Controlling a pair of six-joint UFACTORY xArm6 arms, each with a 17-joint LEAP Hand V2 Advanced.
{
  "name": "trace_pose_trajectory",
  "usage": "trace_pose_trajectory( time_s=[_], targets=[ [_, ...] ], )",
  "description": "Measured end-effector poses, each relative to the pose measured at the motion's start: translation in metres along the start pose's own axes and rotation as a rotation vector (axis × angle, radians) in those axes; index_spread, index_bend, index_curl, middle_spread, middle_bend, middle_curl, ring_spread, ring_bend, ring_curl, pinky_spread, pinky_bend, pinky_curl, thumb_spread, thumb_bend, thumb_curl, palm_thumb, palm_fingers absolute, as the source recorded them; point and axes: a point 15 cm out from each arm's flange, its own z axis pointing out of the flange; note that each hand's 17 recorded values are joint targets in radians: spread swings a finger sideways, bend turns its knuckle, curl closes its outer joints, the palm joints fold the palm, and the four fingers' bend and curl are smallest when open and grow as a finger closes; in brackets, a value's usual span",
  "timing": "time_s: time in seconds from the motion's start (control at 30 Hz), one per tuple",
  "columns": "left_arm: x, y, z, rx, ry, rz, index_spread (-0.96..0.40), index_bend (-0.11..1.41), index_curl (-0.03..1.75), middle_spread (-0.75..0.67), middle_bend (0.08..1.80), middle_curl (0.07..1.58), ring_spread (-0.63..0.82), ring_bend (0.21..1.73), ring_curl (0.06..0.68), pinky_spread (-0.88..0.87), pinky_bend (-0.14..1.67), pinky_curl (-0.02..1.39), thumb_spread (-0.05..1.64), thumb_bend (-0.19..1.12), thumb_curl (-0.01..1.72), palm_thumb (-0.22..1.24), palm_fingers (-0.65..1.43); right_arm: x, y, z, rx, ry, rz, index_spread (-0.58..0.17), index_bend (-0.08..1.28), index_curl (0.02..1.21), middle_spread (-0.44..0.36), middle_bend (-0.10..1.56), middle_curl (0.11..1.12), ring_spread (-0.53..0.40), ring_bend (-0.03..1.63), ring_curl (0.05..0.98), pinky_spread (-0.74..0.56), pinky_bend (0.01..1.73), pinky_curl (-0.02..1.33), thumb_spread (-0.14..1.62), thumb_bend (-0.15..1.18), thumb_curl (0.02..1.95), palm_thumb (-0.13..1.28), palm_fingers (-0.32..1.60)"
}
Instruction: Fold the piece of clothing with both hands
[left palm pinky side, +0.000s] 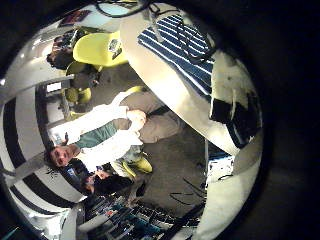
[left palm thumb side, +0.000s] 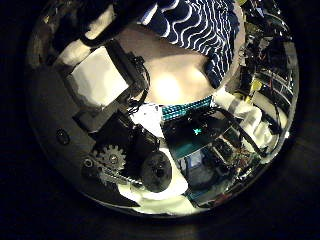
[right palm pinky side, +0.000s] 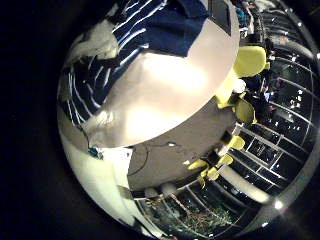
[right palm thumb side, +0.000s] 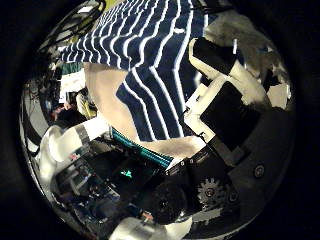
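Note:
A striped piece of clothing lies spread on the table and fills much of the right thumb side palm view, close under that palm. The right hand's fingers are bent onto the cloth's edge and hold it. The right little finger side palm view shows the striped cloth with a plain dark part on the table. In the left thumb side palm view the clothing lies farther off, and the left hand's fingers are bent, at its edge. The left little finger side palm view shows the clothing small.
The table's bare top ends in an edge near the clothing. Chairs stand on the floor past that edge, and more chairs show in the right little finger side palm view. Dark equipment sits at the table's side.

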Motion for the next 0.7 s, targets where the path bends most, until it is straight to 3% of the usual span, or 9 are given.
trace_pose_trajectory(
  time_s=[0.13,0.23,0.4,0.43,0.5,0.7],
  targets=[
    [-0.001,0.001,-0.001,-0.002,-0.001,-0.001,-0.7,0.19,1.43,-0.65,0.83,1.06,-0.48,1.31,0.524,-0.66,1.07,0.73,1.05,-0.02,0.55,0.82,1.01,0.005,0.002,-0.003,0.009,-0.002,0.01,-0.401,1.05,0.99,-0.248,1.26,1.0,-0.262,1.46,0.758,-0.16,1.62,0.51,1.19,-0.02,0.63,0.93,0.82],
    [0.0,0.001,0.0,-0.003,-0.001,0.001,-0.69,0.19,1.44,-0.65,0.83,1.06,-0.48,1.31,0.524,-0.66,1.06,0.73,1.05,-0.02,0.55,0.82,1.01,0.006,0.005,-0.005,0.015,-0.003,0.011,-0.401,0.93,0.97,-0.238,1.21,0.96,-0.251,1.45,0.734,-0.2,1.57,0.51,1.21,-0.06,0.59,0.81,0.78],
    [0.0,0.001,0.0,-0.003,-0.002,0.003,-0.68,0.18,1.45,-0.65,0.82,1.07,-0.48,1.31,0.525,-0.66,1.06,0.73,1.05,-0.02,0.55,0.81,1.01,0.002,0.015,-0.006,0.007,0.001,-0.035,-0.421,0.5,0.82,-0.28,0.92,0.82,-0.272,1.37,0.678,-0.35,1.51,0.51,1.18,-0.06,0.48,0.56,0.2],
    [0.001,0.001,0.001,-0.004,-0.002,0.004,-0.68,0.18,1.45,-0.66,0.82,1.07,-0.48,1.31,0.525,-0.66,1.06,0.74,1.05,-0.02,0.55,0.81,1.01,0.0,0.016,-0.007,0.008,0.002,-0.048,-0.426,0.47,0.79,-0.287,0.87,0.8,-0.269,1.32,0.654,-0.34,1.47,0.49,1.17,-0.06,0.47,0.54,0.11],
    [0.001,0.0,0.001,-0.005,-0.002,0.005,-0.68,0.18,1.45,-0.66,0.81,1.07,-0.48,1.3,0.524,-0.67,1.05,0.74,1.05,-0.02,0.55,0.81,1.01,-0.004,0.016,-0.006,0.001,0.004,-0.066,-0.429,0.46,0.73,-0.276,0.76,0.73,-0.228,1.17,0.597,-0.23,1.27,0.43,1.14,-0.06,0.44,0.47,-0.14],
    [0.0,0.001,0.0,-0.004,-0.004,0.004,-0.67,0.18,1.46,-0.67,0.81,1.08,-0.49,1.3,0.522,-0.67,1.05,0.74,1.05,-0.02,0.55,0.8,1.01,-0.019,0.011,0.003,-0.024,0.014,-0.121,-0.415,0.35,0.58,-0.179,0.54,0.57,-0.095,0.86,0.441,0.06,0.95,0.29,1.08,-0.04,0.38,0.39,-0.1]
  ],
)
